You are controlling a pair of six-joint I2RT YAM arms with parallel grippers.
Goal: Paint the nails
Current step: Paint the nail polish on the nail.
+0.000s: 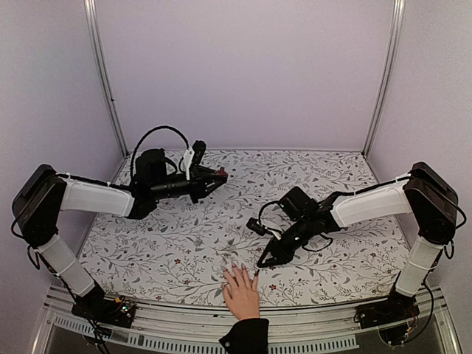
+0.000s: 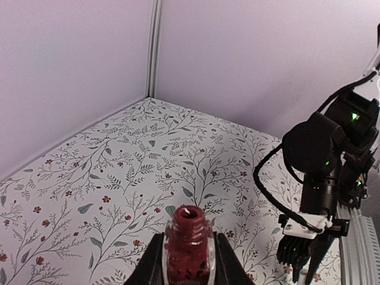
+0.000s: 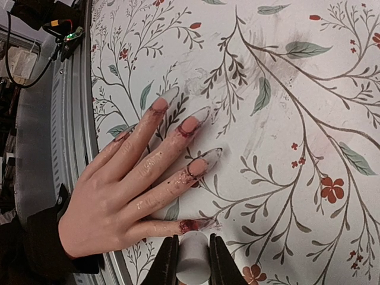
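A light-skinned hand (image 1: 241,291) with a black sleeve cuff (image 1: 247,333) lies flat at the table's near edge. In the right wrist view the hand (image 3: 113,202) shows long pale nails (image 3: 212,154) with dark-red smears at their bases. My right gripper (image 1: 264,259) is shut on a white cap (image 3: 193,258), just beside the nail (image 3: 205,224) of the nearest finger; the brush tip is hidden. My left gripper (image 1: 217,175) is shut on an open dark-red bottle (image 2: 189,243), held upright above the table's back left.
The floral-patterned table cover (image 1: 184,243) lies between pale walls. A metal rail (image 1: 147,310) runs along the near edge. The right arm and its cables (image 2: 329,172) show at the right of the left wrist view.
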